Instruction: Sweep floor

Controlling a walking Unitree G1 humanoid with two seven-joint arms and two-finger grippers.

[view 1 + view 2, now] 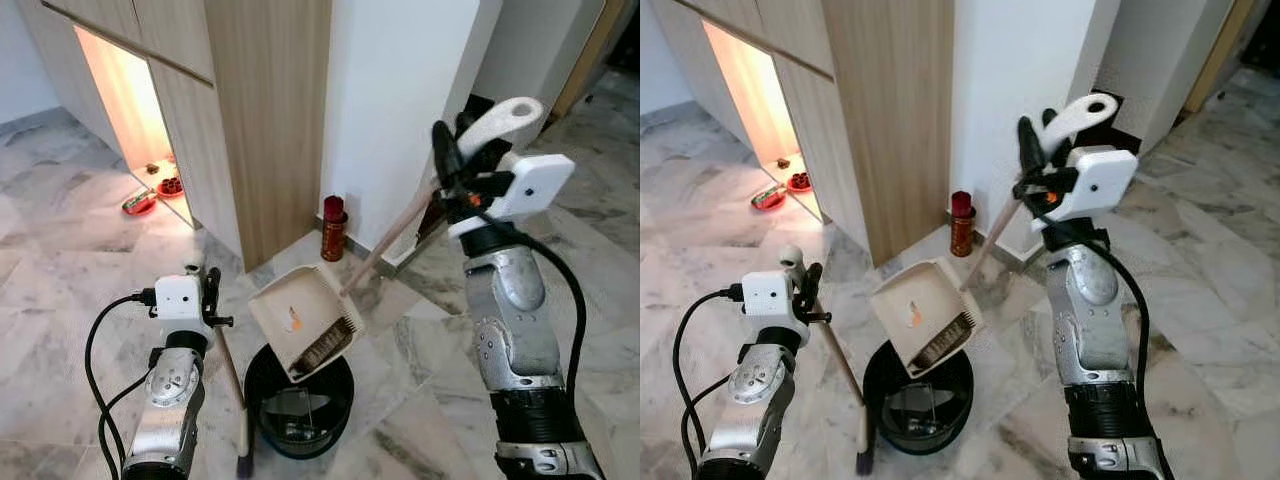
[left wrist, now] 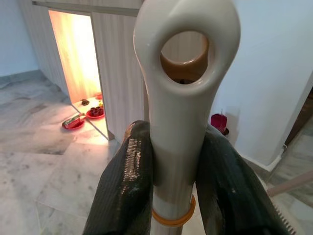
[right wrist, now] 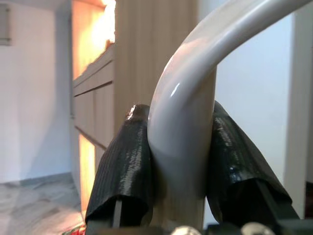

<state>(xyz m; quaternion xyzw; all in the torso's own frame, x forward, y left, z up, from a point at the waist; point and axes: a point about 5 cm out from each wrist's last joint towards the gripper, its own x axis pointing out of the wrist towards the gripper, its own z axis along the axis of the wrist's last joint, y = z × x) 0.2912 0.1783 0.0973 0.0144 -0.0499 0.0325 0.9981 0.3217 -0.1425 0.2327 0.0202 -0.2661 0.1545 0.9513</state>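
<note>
My right gripper [image 1: 455, 160] is shut on the white looped top of a long wooden dustpan handle [image 1: 390, 240]; in the right wrist view its black fingers [image 3: 124, 166] press that handle [image 3: 186, 122] from both sides. The beige dustpan [image 1: 300, 320] hangs tilted, mouth down, over a round black bin [image 1: 300, 410] on the floor, with a small orange label on it. My left gripper [image 1: 205, 285] is shut on the broom handle [image 1: 228, 360], just under its white eyelet top [image 2: 186, 73]. The broom's dark head [image 1: 243, 462] rests on the floor beside the bin.
A red and brown canister [image 1: 334, 228] stands on the marble floor by the white pillar [image 1: 400, 100]. A wooden cabinet [image 1: 260, 120] rises behind the bin, and red dishes [image 1: 160, 185] sit in its lit niche. Open floor lies left and right.
</note>
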